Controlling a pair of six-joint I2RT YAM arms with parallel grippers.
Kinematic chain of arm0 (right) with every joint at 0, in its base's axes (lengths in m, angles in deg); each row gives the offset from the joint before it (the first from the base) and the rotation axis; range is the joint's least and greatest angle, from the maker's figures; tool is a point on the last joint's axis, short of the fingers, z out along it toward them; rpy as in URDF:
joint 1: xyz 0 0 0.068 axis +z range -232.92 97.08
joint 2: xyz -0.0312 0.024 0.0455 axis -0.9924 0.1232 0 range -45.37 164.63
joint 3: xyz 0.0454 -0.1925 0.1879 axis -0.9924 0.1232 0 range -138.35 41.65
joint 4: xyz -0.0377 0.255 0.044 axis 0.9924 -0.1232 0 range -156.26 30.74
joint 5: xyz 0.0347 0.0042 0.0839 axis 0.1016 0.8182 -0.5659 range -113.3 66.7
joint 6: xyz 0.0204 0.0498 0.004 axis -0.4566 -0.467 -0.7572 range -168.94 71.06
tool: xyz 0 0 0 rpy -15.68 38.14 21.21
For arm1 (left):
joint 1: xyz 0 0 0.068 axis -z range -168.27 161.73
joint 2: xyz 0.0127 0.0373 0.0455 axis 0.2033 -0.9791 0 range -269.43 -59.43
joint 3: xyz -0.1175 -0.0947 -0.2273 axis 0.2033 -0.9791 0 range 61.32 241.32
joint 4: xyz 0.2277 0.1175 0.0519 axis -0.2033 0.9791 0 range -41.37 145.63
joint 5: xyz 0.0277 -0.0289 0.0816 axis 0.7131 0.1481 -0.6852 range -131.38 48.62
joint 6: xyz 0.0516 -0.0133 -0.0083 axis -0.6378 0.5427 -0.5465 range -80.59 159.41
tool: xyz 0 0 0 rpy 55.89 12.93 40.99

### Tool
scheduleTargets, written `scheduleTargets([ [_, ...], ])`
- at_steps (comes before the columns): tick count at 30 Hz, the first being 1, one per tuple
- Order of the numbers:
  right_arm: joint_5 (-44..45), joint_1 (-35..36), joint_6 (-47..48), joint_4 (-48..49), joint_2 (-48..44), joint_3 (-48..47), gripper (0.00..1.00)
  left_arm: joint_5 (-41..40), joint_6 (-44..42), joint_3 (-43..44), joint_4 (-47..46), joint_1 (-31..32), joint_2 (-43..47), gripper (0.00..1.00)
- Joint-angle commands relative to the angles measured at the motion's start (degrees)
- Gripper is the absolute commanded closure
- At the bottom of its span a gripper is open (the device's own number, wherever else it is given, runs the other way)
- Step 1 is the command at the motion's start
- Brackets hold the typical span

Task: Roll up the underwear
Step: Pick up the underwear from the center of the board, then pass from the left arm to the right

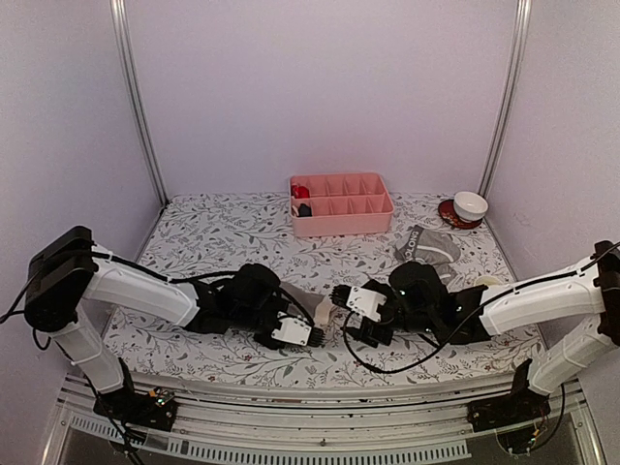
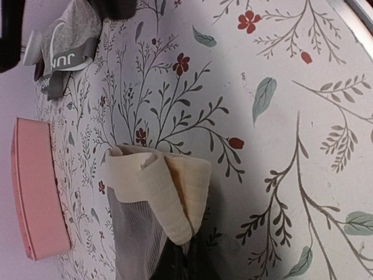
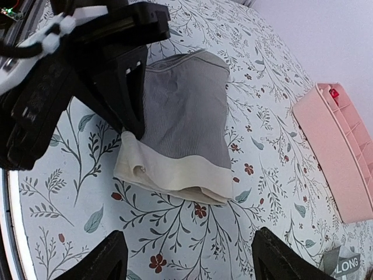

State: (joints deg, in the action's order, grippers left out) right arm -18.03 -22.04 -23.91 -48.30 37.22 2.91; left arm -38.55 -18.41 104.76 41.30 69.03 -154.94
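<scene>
- Grey briefs with a pale waistband lie on the flowery counter, near the front edge, between the two claws.
- Closed tight, the left claw pinches one side of the briefs. The right wrist view shows its black fingers on the edge of the grey cloth. From above you can hardly see this.
- Wide apart and holding nothing, the right claw sits just beside the waistband and does not touch it.
- Both wrist views show the waistband up close. It is folded over on itself, with one end curled.
- Crumpled grey boxer-briefs with a dark band and white letters lie farther back on the right, well apart from the briefs.
- At the back stands a pink tray. Only the view from above shows all its little boxes, with something red and something dark at the left end. The left wrist view shows just its side.
- Only the view from above shows a white bowl on a red dish in the back right corner.
</scene>
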Motion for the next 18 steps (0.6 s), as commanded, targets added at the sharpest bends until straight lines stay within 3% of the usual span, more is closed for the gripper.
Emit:
scheduleTargets([
  [1, 0.16, 2.74, 8.60, 8.47, -2.57, 4.32, 0.23, 3.21, 0.62, 1.78, 2.50, -1.95, 2.52, 1.00],
  [12, 9.70, 7.86, 19.31, 17.59, 11.92, 2.94, 0.11, 4.39, 0.34, 2.19, 3.36, -2.54, 3.79, 1.00],
  [18, 13.73, 7.94, 21.63, 23.77, 17.20, 1.17, 0.09, 5.51, 0.28, 2.26, 3.96, -2.63, 4.01, 1.00],
])
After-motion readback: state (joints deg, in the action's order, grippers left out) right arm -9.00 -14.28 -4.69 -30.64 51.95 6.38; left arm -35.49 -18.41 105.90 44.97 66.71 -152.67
